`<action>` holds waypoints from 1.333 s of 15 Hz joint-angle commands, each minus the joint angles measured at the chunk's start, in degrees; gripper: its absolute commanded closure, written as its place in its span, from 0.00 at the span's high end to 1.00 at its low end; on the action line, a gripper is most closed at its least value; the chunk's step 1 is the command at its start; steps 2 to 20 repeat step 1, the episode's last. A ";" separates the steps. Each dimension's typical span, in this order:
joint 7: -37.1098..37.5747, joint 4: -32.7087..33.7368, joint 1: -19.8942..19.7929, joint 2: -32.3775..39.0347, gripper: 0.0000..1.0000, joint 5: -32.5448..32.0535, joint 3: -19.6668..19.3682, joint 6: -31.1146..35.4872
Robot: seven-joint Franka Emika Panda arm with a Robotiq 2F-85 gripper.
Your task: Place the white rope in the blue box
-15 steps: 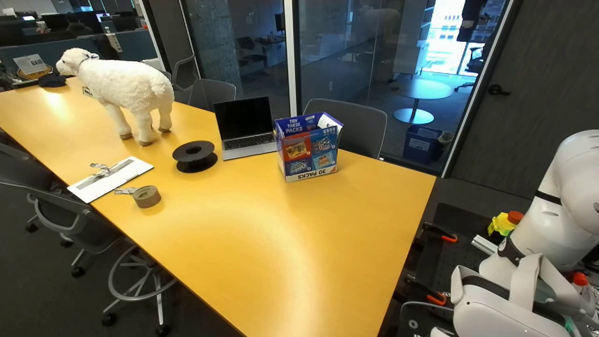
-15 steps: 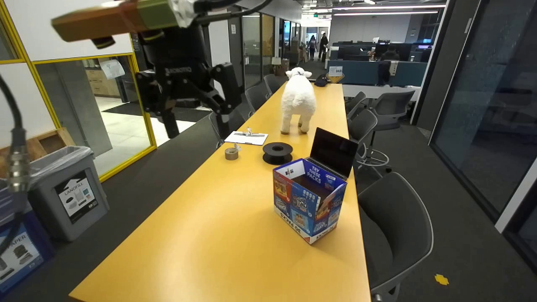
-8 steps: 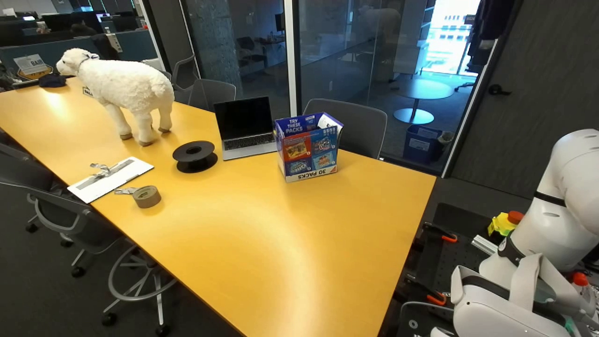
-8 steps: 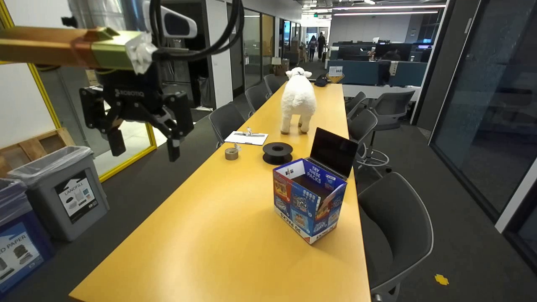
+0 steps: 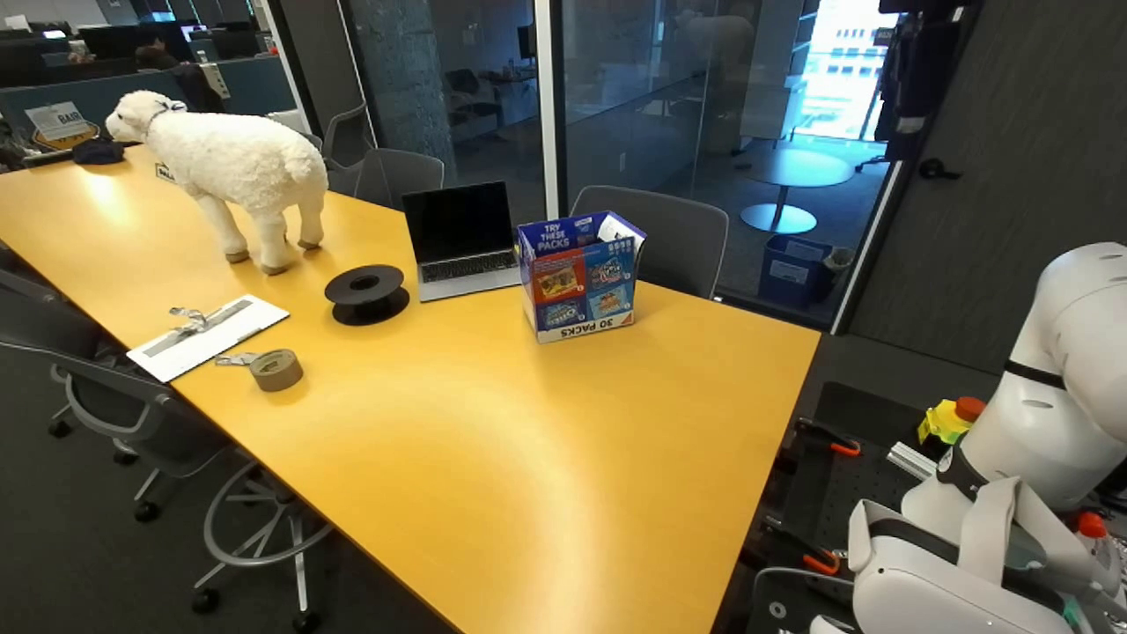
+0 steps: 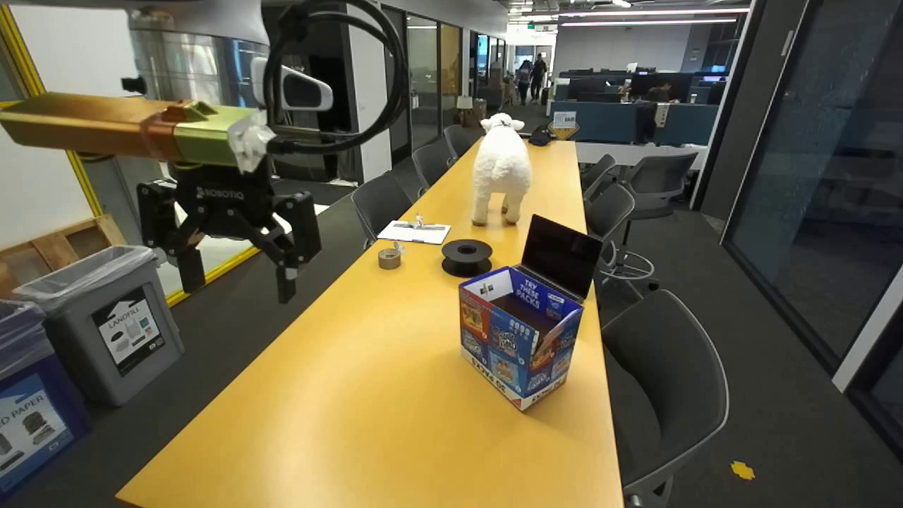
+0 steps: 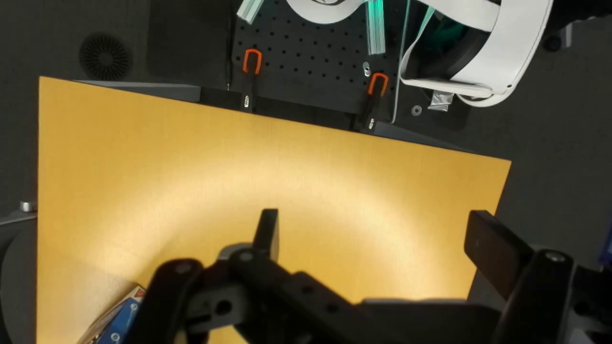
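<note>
The gripper [image 7: 374, 231] spans much of the lower frame, its fingers [image 7: 495, 251] wide apart above the yellow surface [image 7: 191, 153]. The blue box [image 7: 119, 321] shows at lower left, partly hidden. At top centre, a perforated black board [image 7: 296, 85] and two orange-tipped clamps [image 7: 249, 82]; upper right, a white headset [image 7: 511, 43]; upper left, a round floor vent [image 7: 105, 56].

A black, angular gripper [image 6: 238, 286] shows pale ROBOTIQ lettering [image 6: 220, 193] above its jaws, with round screw heads [image 7: 554, 256] at the jaws' base; higher over the jaws come a copper-and-lime block [image 6: 127, 130], a shiny silver collar [image 6: 201, 67] and looped black cables [image 6: 400, 77]. The smooth white arm [image 5: 1087, 330], rounded at its joints, wears black bands [image 5: 1035, 373].
</note>
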 commanded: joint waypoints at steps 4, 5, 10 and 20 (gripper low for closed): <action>-0.44 0.20 -0.76 0.10 1.00 0.28 0.42 -0.14; -0.44 0.20 -0.76 0.10 1.00 0.28 0.42 -0.14; -0.44 0.20 -0.76 0.10 1.00 0.28 0.42 -0.14; -0.44 0.20 -0.76 0.10 1.00 0.28 0.42 -0.14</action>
